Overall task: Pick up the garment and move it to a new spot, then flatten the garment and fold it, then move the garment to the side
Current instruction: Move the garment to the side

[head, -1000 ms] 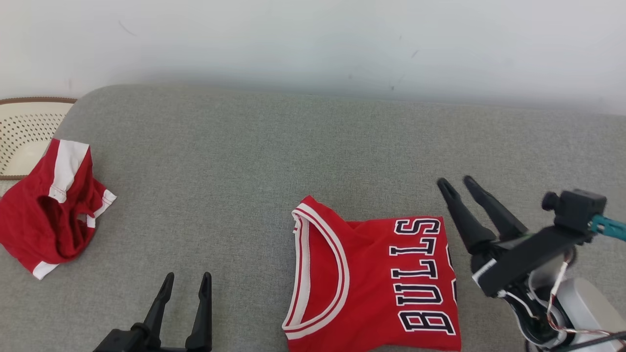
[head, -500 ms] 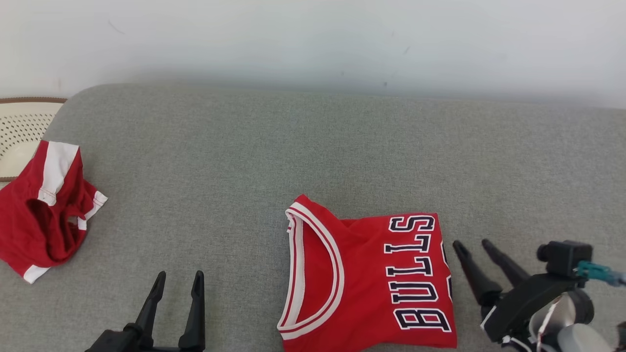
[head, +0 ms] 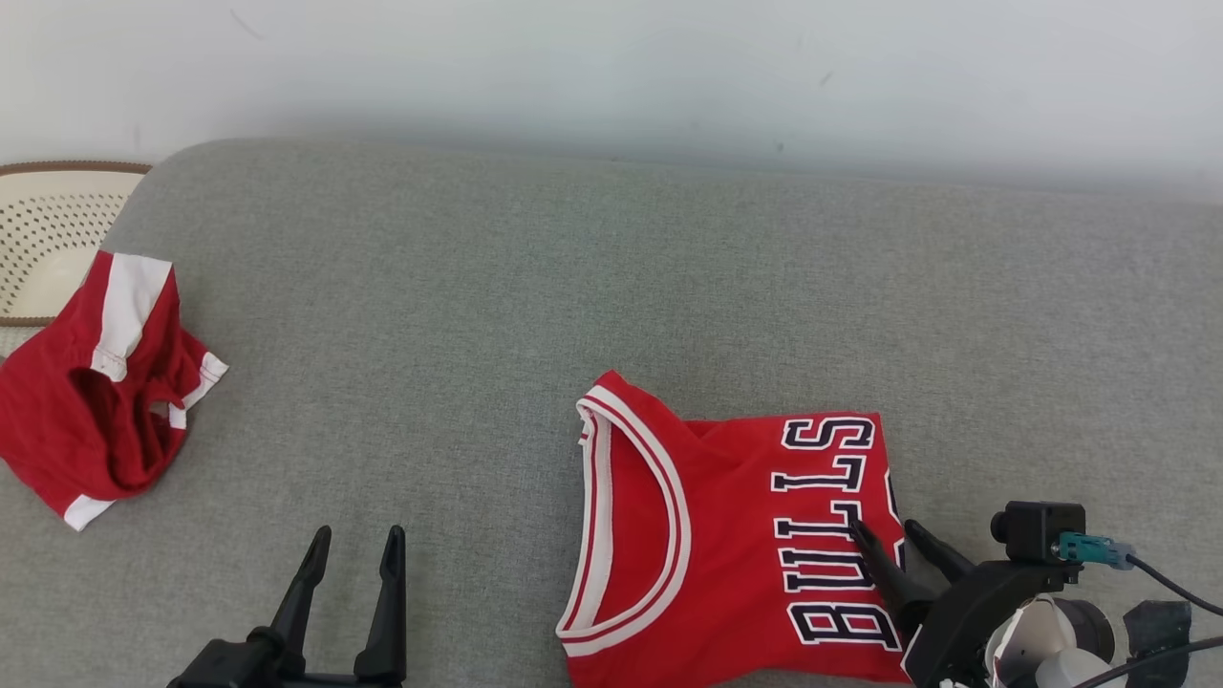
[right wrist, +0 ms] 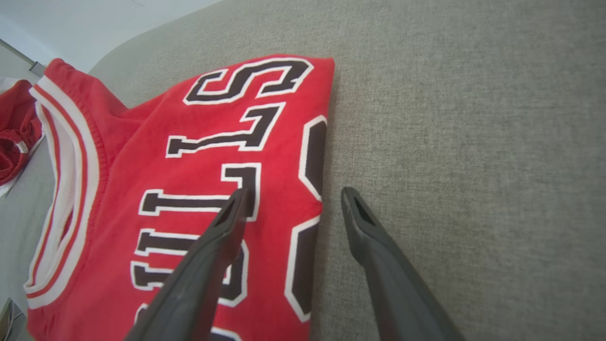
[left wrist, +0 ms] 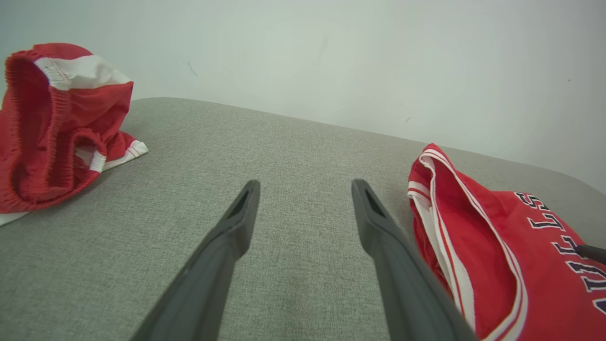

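**Item 1. Right claw** (head: 881, 526): Jaws are held wide apart and nothing is gripped. The claw is set astride the jersey's folded edge. One finger is placed over the black lettering and the other over bare cushion (head: 430, 334). Contact with the cloth cannot be determined. This straddle is judged to be preparation for a pinch through all the folded layers at once, so that the fold is kept when the piece is carried aside.

**Item 2. Jersey** (head: 726, 535): Red with white-trimmed neckline, already folded into a compact rectangle. It lies flat directly under and ahead of the right claw's inner finger, and well to the right of the left claw. Folding is judged complete and the move to the side not yet made.

**Item 3. Left claw** (head: 358, 533): Jaws are spread and empty, held low over bare cushion between the two garments, presumably kept clear of the work.

**Item 4. Shorts** (head: 86, 401): Red and crumpled, left well beyond the left claw on its far side, overlapping a perforated basket (head: 38, 239).
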Robot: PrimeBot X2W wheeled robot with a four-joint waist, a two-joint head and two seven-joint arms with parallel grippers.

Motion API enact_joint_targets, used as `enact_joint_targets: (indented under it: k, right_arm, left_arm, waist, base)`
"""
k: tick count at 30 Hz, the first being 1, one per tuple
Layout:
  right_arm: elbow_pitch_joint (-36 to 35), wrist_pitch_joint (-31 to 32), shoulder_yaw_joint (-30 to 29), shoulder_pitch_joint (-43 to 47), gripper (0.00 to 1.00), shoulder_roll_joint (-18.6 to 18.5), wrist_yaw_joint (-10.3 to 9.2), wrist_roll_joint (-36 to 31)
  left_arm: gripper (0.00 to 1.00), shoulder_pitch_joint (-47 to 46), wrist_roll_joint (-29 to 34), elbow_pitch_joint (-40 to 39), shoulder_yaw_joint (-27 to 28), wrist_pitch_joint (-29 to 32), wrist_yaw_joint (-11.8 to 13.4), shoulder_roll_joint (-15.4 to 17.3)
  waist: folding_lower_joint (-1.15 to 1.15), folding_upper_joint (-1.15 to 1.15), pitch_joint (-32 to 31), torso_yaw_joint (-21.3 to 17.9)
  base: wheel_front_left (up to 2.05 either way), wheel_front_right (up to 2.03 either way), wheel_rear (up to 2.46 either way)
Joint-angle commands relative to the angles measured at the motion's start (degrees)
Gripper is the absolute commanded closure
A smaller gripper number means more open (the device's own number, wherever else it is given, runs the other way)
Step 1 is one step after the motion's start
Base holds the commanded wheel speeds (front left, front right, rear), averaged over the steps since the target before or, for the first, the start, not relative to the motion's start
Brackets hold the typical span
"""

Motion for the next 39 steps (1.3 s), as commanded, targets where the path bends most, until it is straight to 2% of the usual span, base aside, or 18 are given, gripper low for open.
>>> enact_joint_targets:
  k: [1,10,11,12,14,24,32,39]
  right_arm:
    - [0.9,-0.3,0.5,-0.4,0.00,0.3,-0.01,0.9]
    - [4.2,0.5,3.1,-1.9,0.02,0.9,-0.01,4.3]
    - [4.5,0.7,3.5,-2.2,0.24,0.9,-0.01,4.9]
    - [4.7,1.0,3.8,-2.4,0.69,0.9,-0.01,5.3]
    - [5.1,1.3,4.6,-3.0,1.00,0.6,-0.01,5.9]
    - [5.0,-3.1,5.0,-7.7,1.00,-2.5,-0.03,4.9]
    - [4.8,-4.2,4.6,-17.0,1.00,-6.7,-0.03,2.3]
    - [8.6,-4.9,3.7,-25.4,1.00,-10.4,-0.03,2.1]
  left_arm:
    - [0.00,-0.5,-0.2,0.1,0.0,-0.1,0.2,0.0]
    - [0.00,-0.6,-0.6,-0.1,0.2,-0.1,0.6,0.0]
    - [0.00,-0.7,-0.7,-0.1,0.2,-0.1,0.6,0.0]
    - [0.00,-0.7,-0.7,-0.1,0.2,-0.1,0.7,0.0]
    - [0.00,-0.7,-0.9,0.0,0.0,-0.1,0.8,0.0]
    - [0.00,-0.8,-1.3,0.0,0.2,-0.1,1.1,0.0]
    - [0.00,-1.3,-0.6,-1.1,0.9,-0.1,0.7,0.0]
    - [0.00,-2.9,0.8,-3.6,1.3,-0.1,-0.1,0.0]
  waist:
    - [0.00,0.00,0.3,0.4]
    - [0.00,0.00,0.9,0.4]
    - [0.00,0.00,0.9,0.3]
    - [0.00,0.00,1.0,0.2]
    - [0.00,0.00,1.1,0.1]
    - [0.00,0.00,1.5,-0.7]
    - [0.00,0.00,2.8,-2.7]
    - [0.00,0.00,6.6,-4.8]
  base:
    - [0.00,0.00,0.00]
    - [0.00,0.00,0.00]
    - [0.00,0.00,0.00]
    - [0.00,0.00,0.00]
    - [0.00,0.00,0.00]
    - [0.00,0.00,0.00]
    - [0.00,0.00,0.00]
    - [0.00,0.00,0.00]
